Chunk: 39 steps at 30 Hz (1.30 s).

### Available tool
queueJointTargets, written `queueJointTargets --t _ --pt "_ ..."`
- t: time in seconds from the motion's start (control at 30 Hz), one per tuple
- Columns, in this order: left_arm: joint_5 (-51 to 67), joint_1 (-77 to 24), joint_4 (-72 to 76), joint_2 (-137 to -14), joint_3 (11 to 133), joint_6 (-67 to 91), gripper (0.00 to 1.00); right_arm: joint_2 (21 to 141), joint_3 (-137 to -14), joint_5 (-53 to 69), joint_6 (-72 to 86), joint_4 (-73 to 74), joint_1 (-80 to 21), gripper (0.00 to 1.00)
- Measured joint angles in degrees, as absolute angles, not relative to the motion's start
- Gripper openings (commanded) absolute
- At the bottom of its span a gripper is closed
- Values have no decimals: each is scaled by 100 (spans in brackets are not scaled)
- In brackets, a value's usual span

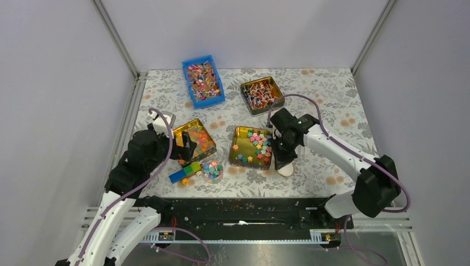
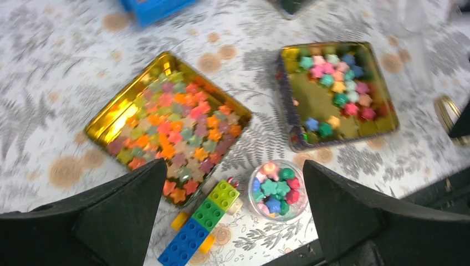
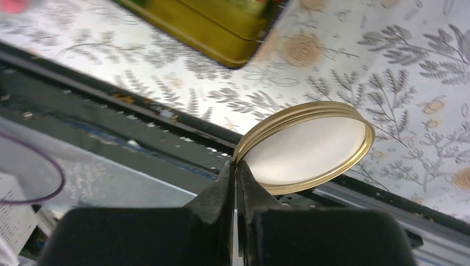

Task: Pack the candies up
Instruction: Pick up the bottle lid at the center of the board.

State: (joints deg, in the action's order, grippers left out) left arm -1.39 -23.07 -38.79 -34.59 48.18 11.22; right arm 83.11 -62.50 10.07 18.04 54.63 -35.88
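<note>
Top view: the left end effector [image 1: 188, 147] covers the left part of the gold tin [image 1: 200, 137] beneath it. The right end effector [image 1: 284, 164] hides its own fingertips and most of the pale lid [image 1: 287, 170]. Single candies [image 1: 258, 145] are too small to show their shape. Left wrist view: the blue bin [image 2: 152, 8] and a dark tin [image 2: 291, 4] are cut by the top edge, the lid by the right. Right wrist view: a second gold tin [image 3: 205, 25] is blurred and cropped, and a pink smear [image 3: 11, 4] in the top-left corner is unidentifiable

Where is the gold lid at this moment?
The gold lid is pinched at its rim by the right gripper, right of the star-candy tin in the top view.
</note>
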Motion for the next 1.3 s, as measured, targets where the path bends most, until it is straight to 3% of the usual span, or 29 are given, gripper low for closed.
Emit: queueJointTargets --t 0.3,0.53,0.97,1.3 --pt "2558 -2303 -2508 -2777 3979 -73 97 7867 -7336 2598 1476 5575 -3592 0" --pt "4088 -2311 -1022 -2919 3581 261 99 7609 -7697 4235 1723 4945 -3599 0" --pt "4021 -3854 298 -3848 3603 554 99 7199 -7393 5721 3876 2285 -3601 0" --pt "3291 -4248 751 -4515 3852 327 99 7196 -7360 6084 4316 1848 -3601 0"
